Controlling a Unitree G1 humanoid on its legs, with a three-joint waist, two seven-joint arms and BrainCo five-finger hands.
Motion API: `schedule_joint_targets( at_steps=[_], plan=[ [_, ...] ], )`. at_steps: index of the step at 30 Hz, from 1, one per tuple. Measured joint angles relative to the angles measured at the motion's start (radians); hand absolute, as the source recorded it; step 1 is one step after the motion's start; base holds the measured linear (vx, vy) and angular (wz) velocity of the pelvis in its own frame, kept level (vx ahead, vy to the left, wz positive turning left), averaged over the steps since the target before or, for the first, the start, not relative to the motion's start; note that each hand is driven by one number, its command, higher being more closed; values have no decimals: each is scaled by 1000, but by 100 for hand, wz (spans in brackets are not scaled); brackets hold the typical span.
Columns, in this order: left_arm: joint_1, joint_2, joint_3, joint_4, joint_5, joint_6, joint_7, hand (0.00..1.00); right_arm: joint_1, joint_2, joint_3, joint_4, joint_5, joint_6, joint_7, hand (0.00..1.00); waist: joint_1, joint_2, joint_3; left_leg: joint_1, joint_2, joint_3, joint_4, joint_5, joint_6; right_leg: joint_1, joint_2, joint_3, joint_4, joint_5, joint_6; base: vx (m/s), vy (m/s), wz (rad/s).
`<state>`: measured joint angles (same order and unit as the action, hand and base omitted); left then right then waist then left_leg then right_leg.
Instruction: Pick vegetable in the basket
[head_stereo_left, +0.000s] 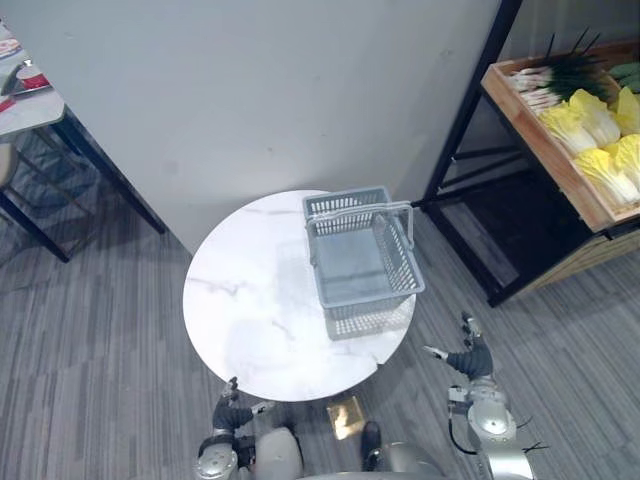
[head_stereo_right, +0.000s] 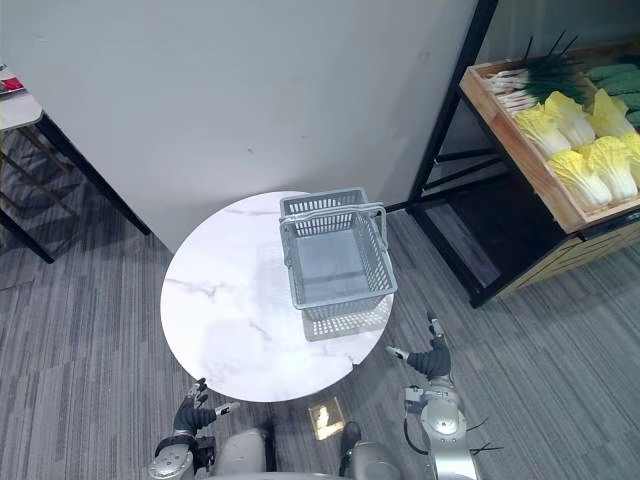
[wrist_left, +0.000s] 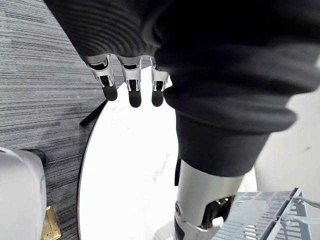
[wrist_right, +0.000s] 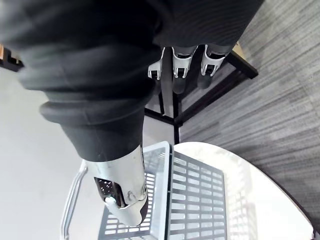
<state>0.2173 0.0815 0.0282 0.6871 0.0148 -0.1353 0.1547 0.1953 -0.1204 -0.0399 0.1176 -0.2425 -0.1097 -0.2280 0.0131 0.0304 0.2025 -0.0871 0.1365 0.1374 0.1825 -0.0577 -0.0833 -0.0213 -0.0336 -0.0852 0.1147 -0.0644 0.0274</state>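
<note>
Table (head_stereo_left: 255, 320): round, white marble top. Its left and near parts are bare, and the rim shows all the way round except where the basket covers it.
Basket (head_stereo_left: 368, 318): grey plastic with slotted walls, sitting on the far right part of the table. Its far end is at the table's far rim and its right wall runs along the right edge. The open top shows the whole grey bottom. A handle (head_stereo_left: 372, 211) stands up across the far end.
Vegetables: pale yellow cabbages (head_stereo_left: 585, 125) and green onions (head_stereo_left: 560, 78) lie in a wooden crate (head_stereo_left: 545, 152) at the far right, well apart from the basket and from both hands.
Shelf (head_stereo_left: 466, 118): a black frame that carries the tilted crate, with dark open space beneath it. The frame's front post stands near the table's far right edge.
Floor (head_stereo_left: 560, 340): grey carpet. An open strip runs between the table's right edge and the shelf.
Left hand (head_stereo_left: 232, 410): low at the near left, just at the table's near rim. In the left wrist view its fingers (wrist_left: 131, 91) hang straight in a row above the white top, with the thumb (wrist_left: 202, 210) held apart. It holds nothing.
Right hand (head_stereo_left: 468, 357): over the carpet, just off the table's near right edge and near the basket's near corner. Its fingers (wrist_right: 181, 75) are spread and relaxed with the thumb out. It touches nothing.
Side table (head_stereo_left: 28, 108): at the far left with dark legs, well apart from the round table.
Wall (head_stereo_left: 280, 90): plain and pale, just behind the table's far rim.
</note>
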Motion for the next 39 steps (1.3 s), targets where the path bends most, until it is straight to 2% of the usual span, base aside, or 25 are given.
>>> schedule_joint_targets(
  at_steps=[2,7,10,11,16,19,23,25,27,32,34,39],
  plan=[
    [0,7,-1,22,18,-1,1,0,-59,-34,55,-30,-50,-7,-15,0,-1,3,-1,23,-35,10,-75,31,17,-1,-22,6,-31,14,21,64,110,-3],
    [5,46,-38,37,27,-6,7,0,-223,-108,165,-23,-195,-13,-57,0,6,4,-1,31,-68,14,-138,55,29,-13,-41,10,-55,25,38,28,64,-1],
    [3,50,-40,55,28,-9,22,0,-358,-156,247,29,-251,-21,-76,0,9,4,-1,29,-71,19,-151,59,31,-16,-41,17,-71,35,42,11,26,-6],
    [3,56,-58,58,28,-10,25,0,-398,-173,271,60,-275,-21,-81,0,18,4,-1,29,-71,18,-154,59,31,-15,-41,16,-74,35,42,0,0,0],
    [3,58,-73,62,25,-25,28,0,-529,-240,354,191,-311,-14,-85,0,33,15,6,28,-77,-2,-192,85,34,-20,-41,-5,-79,36,40,2,-5,13],
    [-1,58,-77,65,23,-29,44,0,-669,-289,412,303,-327,-1,-99,0,34,36,20,6,-82,-20,-225,117,38,-49,-43,-24,-79,45,37,-40,1,15],
    [-5,58,-77,64,14,-30,49,0,-835,-362,434,458,-340,11,-100,0,43,60,57,-42,-87,-61,-255,160,42,-90,-44,-60,-81,59,36,-78,2,25],
    [-6,58,-77,64,14,-30,50,0,-876,-401,433,505,-349,25,-100,0,59,69,72,-58,-88,-80,-256,169,42,-97,-44,-78,-82,60,35,-74,-5,34],
    [-6,57,-78,64,4,-32,58,0,-928,-431,434,537,-357,37,-105,0,59,85,82,-82,-89,-113,-276,195,41,-114,-44,-111,-82,61,34,-48,-11,42],
    [-7,57,-78,59,-18,-48,65,0,-1053,-466,437,627,-358,51,-128,0,63,118,111,-110,-89,-146,-276,211,42,-127,-44,-141,-80,64,30,-35,-4,20],
    [-15,57,-81,59,-25,-49,66,0,-1107,-500,442,670,-359,61,-128,0,75,134,119,-125,-88,-157,-276,216,39,-138,-43,-151,-76,64,30,-26,-6,11],
    [-27,57,-107,59,-44,-50,66,0,-1155,-525,443,704,-368,80,-139,0,85,144,124,-148,-86,-165,-276,224,38,-161,-41,-157,-66,63,29,-3,-6,3]
  ],
)
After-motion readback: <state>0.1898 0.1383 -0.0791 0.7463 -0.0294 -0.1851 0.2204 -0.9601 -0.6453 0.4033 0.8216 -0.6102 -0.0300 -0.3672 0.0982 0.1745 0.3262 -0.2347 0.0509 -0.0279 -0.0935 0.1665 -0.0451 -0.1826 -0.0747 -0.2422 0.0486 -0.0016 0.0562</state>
